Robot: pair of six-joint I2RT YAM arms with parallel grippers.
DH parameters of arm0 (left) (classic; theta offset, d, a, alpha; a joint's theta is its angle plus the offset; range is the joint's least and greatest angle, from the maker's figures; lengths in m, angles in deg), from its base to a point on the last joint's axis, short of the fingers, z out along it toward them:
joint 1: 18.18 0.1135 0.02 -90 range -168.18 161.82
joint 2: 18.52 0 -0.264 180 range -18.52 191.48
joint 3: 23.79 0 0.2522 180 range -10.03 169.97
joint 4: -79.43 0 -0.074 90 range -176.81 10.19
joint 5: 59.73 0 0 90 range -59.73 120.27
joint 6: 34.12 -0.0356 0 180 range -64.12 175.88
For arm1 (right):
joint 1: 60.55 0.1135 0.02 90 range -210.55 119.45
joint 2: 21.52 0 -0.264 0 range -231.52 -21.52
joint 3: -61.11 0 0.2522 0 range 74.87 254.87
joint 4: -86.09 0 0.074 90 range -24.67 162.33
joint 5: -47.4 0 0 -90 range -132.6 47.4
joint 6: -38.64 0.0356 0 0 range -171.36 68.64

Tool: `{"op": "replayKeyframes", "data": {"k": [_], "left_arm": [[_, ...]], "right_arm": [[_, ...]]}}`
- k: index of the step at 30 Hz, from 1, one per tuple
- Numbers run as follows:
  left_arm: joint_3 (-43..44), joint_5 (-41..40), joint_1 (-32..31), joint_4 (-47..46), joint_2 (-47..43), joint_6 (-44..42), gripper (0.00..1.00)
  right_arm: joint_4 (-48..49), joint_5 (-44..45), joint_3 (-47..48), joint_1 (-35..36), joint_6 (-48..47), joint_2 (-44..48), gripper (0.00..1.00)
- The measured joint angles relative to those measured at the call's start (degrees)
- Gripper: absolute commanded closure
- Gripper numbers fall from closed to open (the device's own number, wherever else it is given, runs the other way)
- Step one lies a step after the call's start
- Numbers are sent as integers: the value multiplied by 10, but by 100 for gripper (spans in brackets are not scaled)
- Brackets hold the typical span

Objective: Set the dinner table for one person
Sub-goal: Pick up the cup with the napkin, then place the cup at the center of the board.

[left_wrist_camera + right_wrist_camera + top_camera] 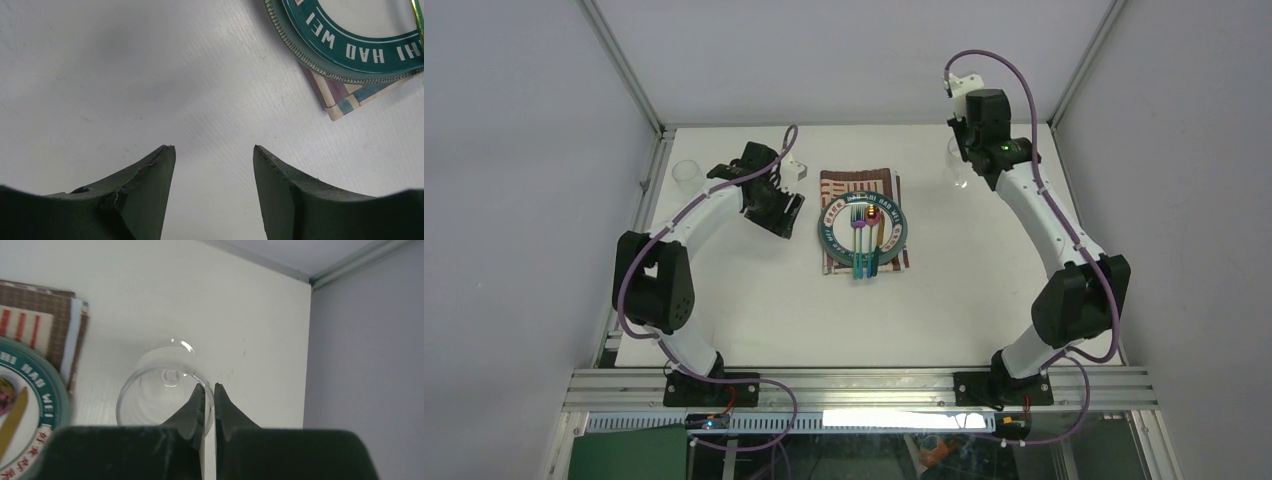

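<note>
Plain grey walls closed in the scene: L wall [514, 200], back wall [854, 60], R wall [1194, 180]. Alu. posts ran diagonally in from upper L [624, 65] & upper R [1084, 60]. Light was even, shadows soft. Bottom edge: green panel [629, 455] at lower L, bright white strip [904, 419] at btm centre.

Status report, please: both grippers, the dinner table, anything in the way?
Left gripper open over bare dinner table, beside plate. Right gripper shut on glass rim, far right. Cutlery on plate; nothing blocking seen.
</note>
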Motion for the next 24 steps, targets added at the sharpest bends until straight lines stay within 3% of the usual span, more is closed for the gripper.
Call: {"op": "replayKeyframes", "data": {"k": [16, 24], "left_arm": [[0, 17, -18, -6, 42, -2, 44], [-3, 19, -18, -21, 42, -2, 44]], "right_arm": [[-105, -44, -23, -243, 20, 57, 100], [-111, -86, -80, -284, 31, 66, 100]]}}
